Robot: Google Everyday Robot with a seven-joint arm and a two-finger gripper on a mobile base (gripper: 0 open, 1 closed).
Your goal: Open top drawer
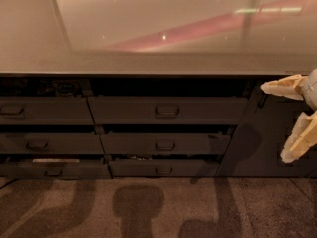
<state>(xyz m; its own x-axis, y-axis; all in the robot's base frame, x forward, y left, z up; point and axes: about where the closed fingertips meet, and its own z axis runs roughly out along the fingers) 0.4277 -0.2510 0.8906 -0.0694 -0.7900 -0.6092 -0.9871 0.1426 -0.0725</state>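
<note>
The top drawer [167, 110] is the widest dark grey front in the middle stack, just under the counter, with one small loop handle [167, 111]. It looks closed, with a dark gap above it. My gripper [285, 120] is at the right edge of the view, well to the right of the drawer. Its two pale fingers are spread apart, one finger [282, 87] above and one lower down. It holds nothing.
Two narrower drawers [165, 144] sit below the top one. A second stack of drawers [44, 111] is on the left. A glossy counter [148, 38] runs across the top. A dark cabinet panel [267, 138] is on the right. Speckled floor [148, 207] lies in front.
</note>
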